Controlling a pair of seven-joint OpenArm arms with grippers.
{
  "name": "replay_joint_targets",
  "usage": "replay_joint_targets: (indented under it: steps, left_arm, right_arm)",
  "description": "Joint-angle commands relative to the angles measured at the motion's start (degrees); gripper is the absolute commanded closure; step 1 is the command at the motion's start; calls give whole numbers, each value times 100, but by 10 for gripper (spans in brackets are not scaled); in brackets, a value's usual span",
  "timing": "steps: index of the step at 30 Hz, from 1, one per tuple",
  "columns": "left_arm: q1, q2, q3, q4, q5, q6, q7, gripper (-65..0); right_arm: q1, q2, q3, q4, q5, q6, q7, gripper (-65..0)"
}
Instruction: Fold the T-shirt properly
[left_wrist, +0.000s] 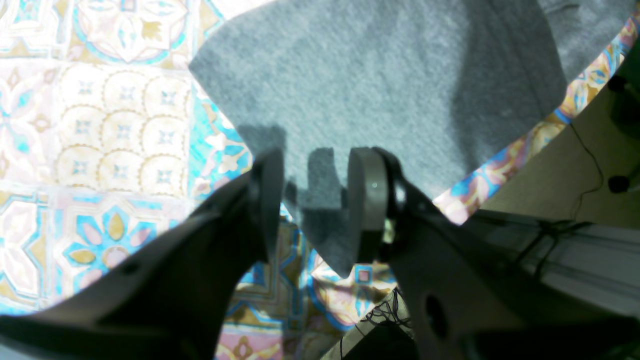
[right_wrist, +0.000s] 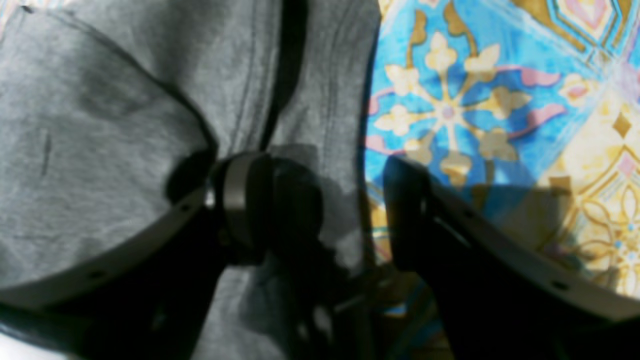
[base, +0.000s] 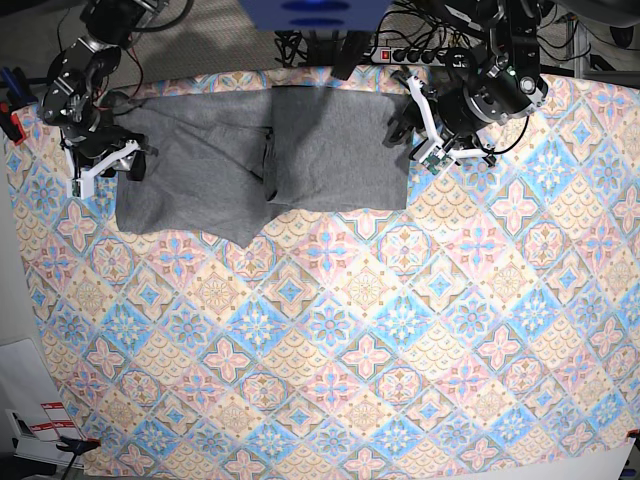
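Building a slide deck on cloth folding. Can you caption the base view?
Both open grippers, left and right, at opposite edges of the partly folded grey T-shirt on the tile-patterned cloth.

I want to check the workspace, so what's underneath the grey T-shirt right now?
The T-shirt lies on the tile-patterned cloth, which shows all around it. Whatever sits beneath the shirt's folded layers, or under the cloth itself, is covered.

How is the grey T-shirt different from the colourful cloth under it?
The T-shirt is plain heather grey with no print; the patterned cloth has blue, pink and cream tile shapes. The T-shirt is much smaller and lies near the far edge, while the cloth covers nearly the whole table. The T-shirt is partly folded over itself with creases; the cloth lies spread flat. Both are soft fabric, lying flat rather than lifted.
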Motion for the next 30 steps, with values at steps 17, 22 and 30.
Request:
replay_joint_targets:
  steps: [17,22,30]
  left_arm:
    - [-80,-7,-512,76,-73,-12,-113,-207]
    - [-282,-16,-548,-566,-64,-12,-113,-207]
    - [-537,28,-108,-1489,384,-12,-157,-201]
  right_arm:
    - [-65,-53,-953,152,-94,73,-554,-66]
    - [-417,-62,-953,1269,-94,73,-545,-39]
    - [-426,-18,-549,2227,-103,73,-888,-39]
